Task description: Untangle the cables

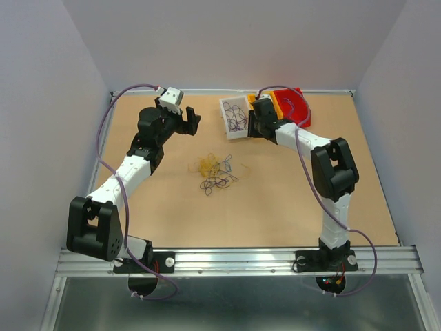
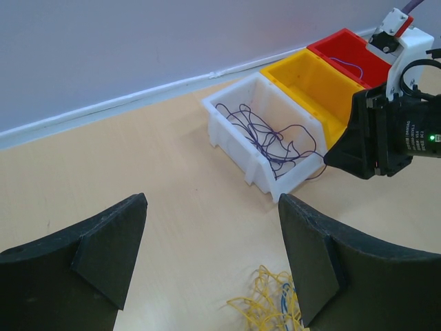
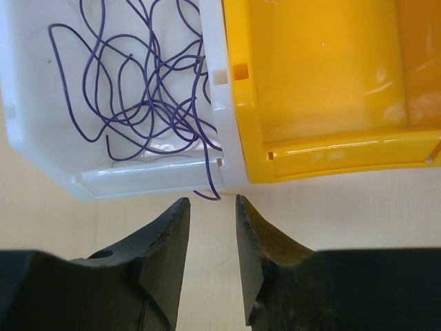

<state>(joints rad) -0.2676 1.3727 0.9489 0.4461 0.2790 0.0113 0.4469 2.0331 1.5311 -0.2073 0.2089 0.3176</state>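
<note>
Top external: tan table (image 1: 275,207), cables (image 1: 207,166), pale walls (image 1: 241,41)

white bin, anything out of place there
One purple wire end spills over the front rim of the white bin, dangling just ahead of the right gripper; the rest lies inside.

Bins (image 3: 138,181) directly before right end effector (image 3: 212,203)

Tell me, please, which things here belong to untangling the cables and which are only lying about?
Job: mixed clump of cables; purple cables in the white bin; yellow bin; red bin.
Not the job: lilac robot cables.
</note>
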